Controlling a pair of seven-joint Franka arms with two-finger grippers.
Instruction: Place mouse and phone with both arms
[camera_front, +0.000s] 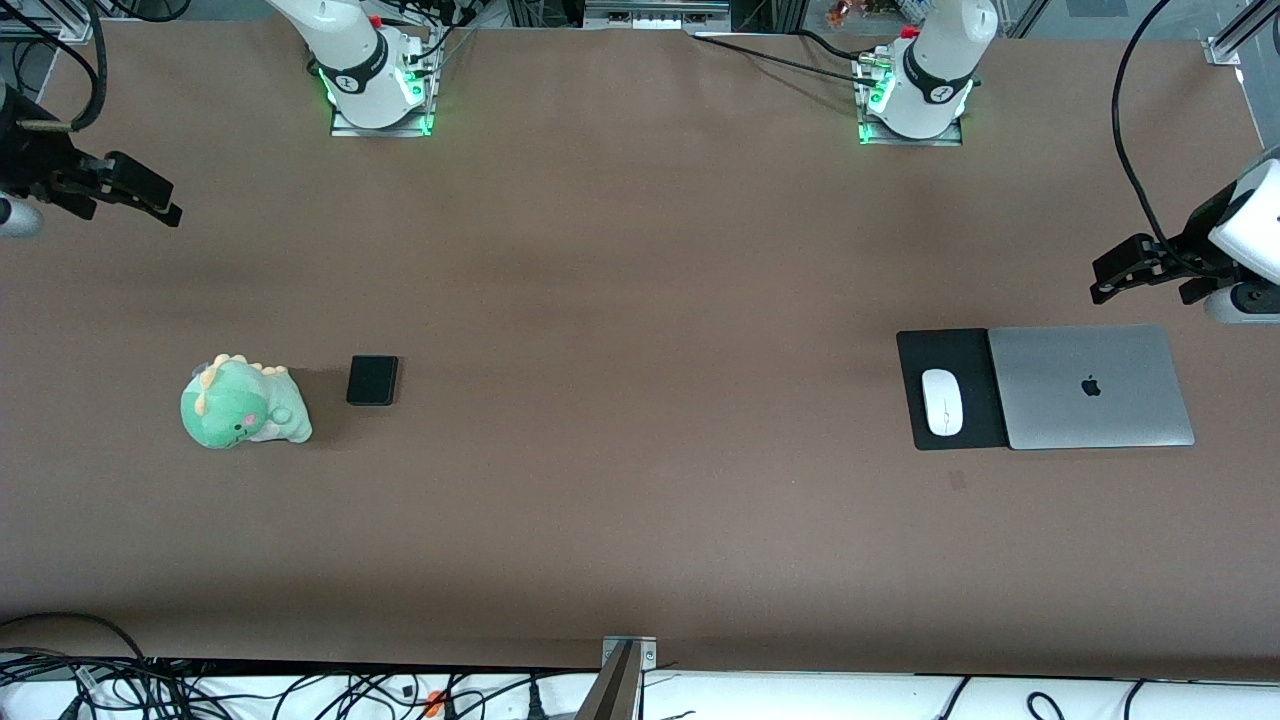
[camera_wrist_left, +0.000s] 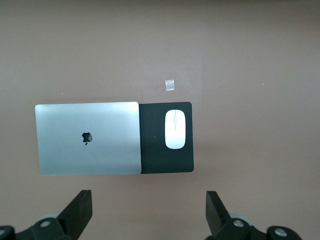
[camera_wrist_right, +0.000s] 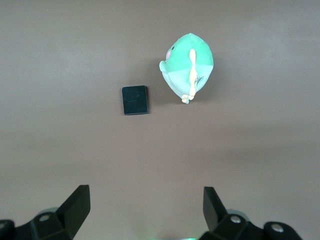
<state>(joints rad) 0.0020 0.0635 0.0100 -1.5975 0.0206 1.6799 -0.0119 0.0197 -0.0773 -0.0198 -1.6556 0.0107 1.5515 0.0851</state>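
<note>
The mouse lies on a black mouse pad at the right of the front view, a little below mid-height, toward the left arm's end of the table. The pad's edge touches or slips under a closed silver laptop beside it, closer still to that end of the table. In the left wrist view the mouse sits on the pad near the frame's centre, with the laptop alongside and a small pale scrap on the bare table near the pad.

The phone lies flat on the brown table at the left of the front view, just beside a green plush dinosaur but apart from it. The right wrist view shows the phone and the plush in the upper middle of the frame.

The left gripper hangs at the right edge of the front view, over the table above the laptop, its fingers spread wide and empty. The right gripper hangs at the upper left edge, over bare table, fingers likewise spread apart and holding nothing.
</note>
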